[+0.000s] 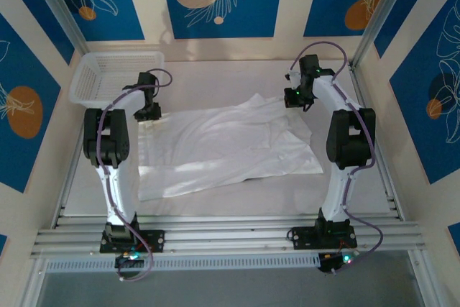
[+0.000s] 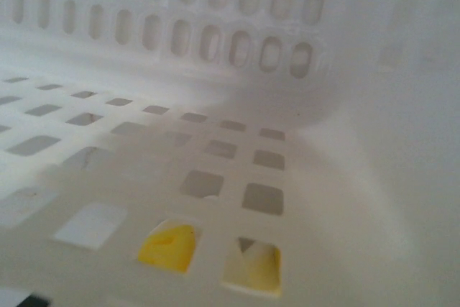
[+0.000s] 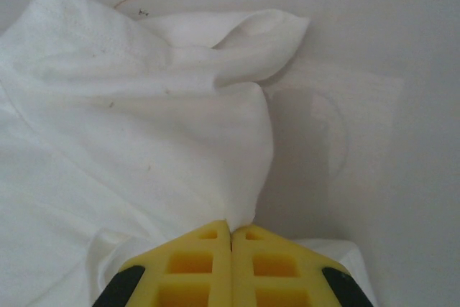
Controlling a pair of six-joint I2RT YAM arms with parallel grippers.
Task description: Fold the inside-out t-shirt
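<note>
Cloth is caught in the right gripper (image 3: 231,229): its yellow fingers are pressed together with a tuck of the inside-out t-shirt (image 1: 223,145) nipped at the very tips, at the garment's far right corner. The shirt lies spread and wrinkled across the middle of the table (image 1: 251,195), wider than it is deep, with its near edge toward the arm bases. Over at the far left corner sits the left gripper (image 1: 149,113), just beside the white mesh basket (image 1: 97,80), and from above it's small and dark. It is open, not yet gripping, but wide or narrow, I cannot tell. To do this step well, I'd say the left wants a matching pinch on its own corner and no snag on the basket wall. Then both arms should rise together, keeping that far edge taut and level, so the thin fabric drapes rather than bunches as it folds toward the near side. Now the murky bits: the left wrist view is pressed close to the basket mesh, with yellow patches (image 2: 169,246) glowing through two holes, probably its fingers, though that's a guess. Which corner is sleeve or hem is hard to tell, and how many layers the right pinch holds is hidden.
</note>
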